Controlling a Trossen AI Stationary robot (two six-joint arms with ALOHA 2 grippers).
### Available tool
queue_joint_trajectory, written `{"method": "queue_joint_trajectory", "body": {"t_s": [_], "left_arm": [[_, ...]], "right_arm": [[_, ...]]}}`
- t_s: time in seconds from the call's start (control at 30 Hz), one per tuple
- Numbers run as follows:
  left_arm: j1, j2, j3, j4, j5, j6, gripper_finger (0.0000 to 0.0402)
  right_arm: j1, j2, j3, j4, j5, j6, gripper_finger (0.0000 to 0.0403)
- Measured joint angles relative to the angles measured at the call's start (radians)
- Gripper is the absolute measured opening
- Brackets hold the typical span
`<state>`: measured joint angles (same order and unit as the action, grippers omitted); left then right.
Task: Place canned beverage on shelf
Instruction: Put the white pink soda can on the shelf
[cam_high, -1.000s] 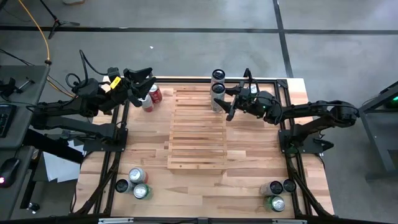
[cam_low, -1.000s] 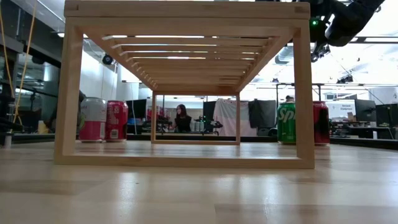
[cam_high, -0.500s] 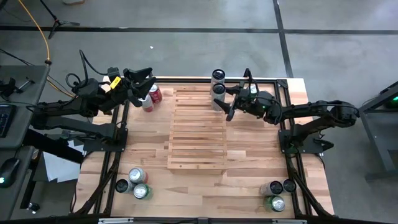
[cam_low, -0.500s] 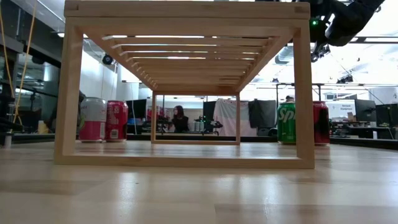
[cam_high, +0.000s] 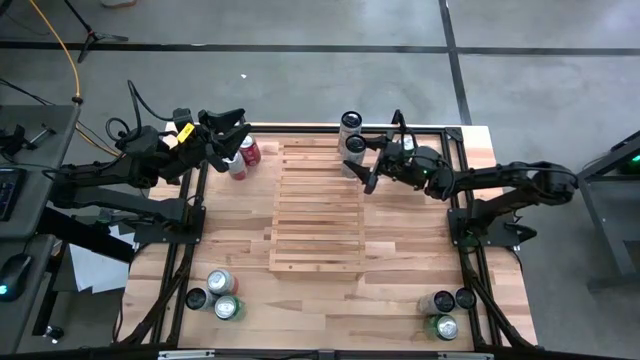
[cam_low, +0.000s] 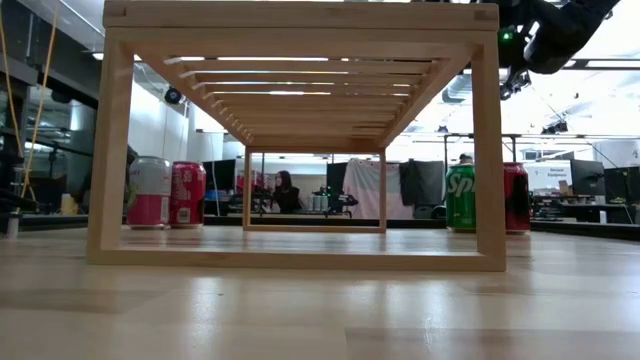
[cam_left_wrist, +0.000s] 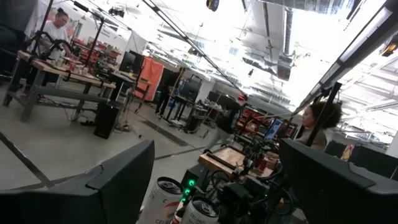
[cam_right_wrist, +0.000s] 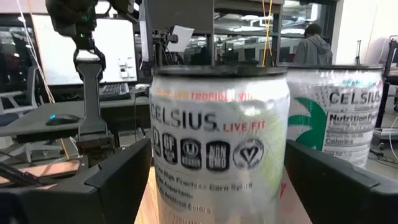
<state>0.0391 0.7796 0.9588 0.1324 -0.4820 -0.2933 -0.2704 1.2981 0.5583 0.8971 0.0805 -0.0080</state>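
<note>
Right wrist view puts our right end effector (cam_right_wrist: 217, 180) wide open, empty, astride a can (cam_right_wrist: 219, 143) on the shelf (cam_high: 318, 205); rigid, smooth, probably slippery, best gripped mid-body; left end effector (cam_high: 232, 128) waits open.

The shelf (cam_high: 316, 205) fills the centre of the high view, and its slatted top lies bare along most of its length, so there is open room above it. At its upper right corner two white cans (cam_high: 350, 142) stand in a tight row; my right end effector (cam_high: 366, 165) sits with its fingers spread around the nearest one, which blocks the way straight ahead. At upper left, a red can (cam_high: 250, 151) and a pale can (cam_high: 236, 167) crowd my left end effector (cam_high: 232, 136). Can clusters occupy the lower left (cam_high: 219, 295) and lower right (cam_high: 443, 311) of the surface (cam_high: 400, 250). Under the shelf the passage looks clear, though I can't judge its far end.
</note>
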Motion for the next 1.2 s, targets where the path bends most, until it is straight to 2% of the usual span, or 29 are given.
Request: {"method": "queue_joint_trajectory", "body": {"t_s": [0.37,0.8,0.93,1.13,1.2], "left_arm": [[0.000,0.000,0.000,0.000,0.024,0.000,0.0335],[0.000,0.000,0.000,0.000,0.027,0.000,0.0335],[0.000,0.000,0.000,0.000,0.027,0.000,0.0335],[0.000,0.000,0.000,0.000,0.027,0.000,0.0335],[0.000,0.000,0.000,0.001,0.027,0.000,0.0335]], "right_arm": [[0.000,-0.100,0.000,-0.083,0.000,0.006,0.0344],[0.000,-0.342,0.000,-0.431,-0.001,0.021,0.0344],[0.000,-0.438,0.000,-0.503,-0.001,0.152,0.0344],[0.001,-0.531,0.000,-0.507,-0.002,0.580,0.0344],[0.001,-0.539,0.000,-0.504,-0.015,0.669,0.0344]]}}
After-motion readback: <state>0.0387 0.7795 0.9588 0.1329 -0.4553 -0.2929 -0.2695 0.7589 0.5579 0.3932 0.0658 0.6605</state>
